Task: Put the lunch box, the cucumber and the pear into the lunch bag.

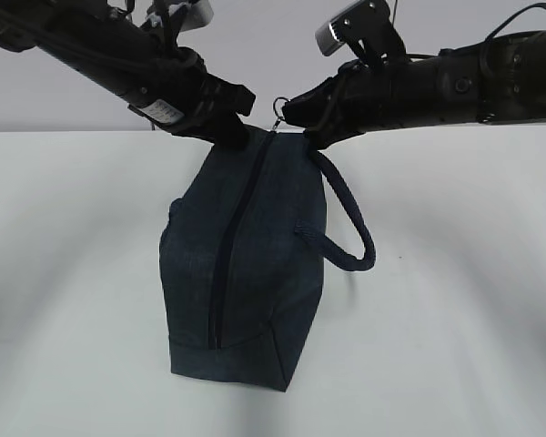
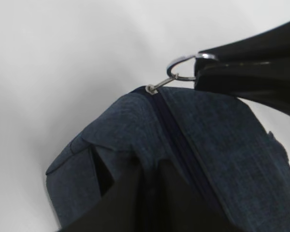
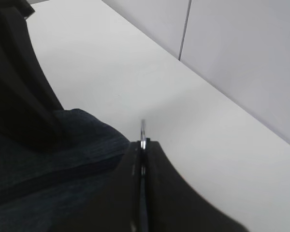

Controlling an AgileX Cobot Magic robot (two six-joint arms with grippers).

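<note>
White desk [image 1: 455, 300] fills your view, plain and matte, running back to a pale panelled wall [image 3: 241, 53]. Biggest thing on it is the dark navy fabric lunch bag [image 1: 255, 273], sitting in the middle of the desk with its long dark zipper [image 1: 229, 255] facing the exterior camera and looking zipped from end to end. Its padded navy loop handle [image 1: 350, 228] droops off the right side.

Now your two black arms, both meeting at the bag's far top end. Your left hand [image 1: 229, 127] is down on the fabric at the bag's upper left corner, its dark fingers [image 2: 135, 203] pressed together over the cloth beside the zipper line, pinching that edge. Your right hand [image 1: 291, 111] comes in from the right, jaws clamped flat together on the small silver ring pull [image 2: 183, 67]; the right wrist view shows the ring's thin metal edge [image 3: 143, 133] poking out between the closed pads. The ring links to the slider at the zipper's end.
</note>
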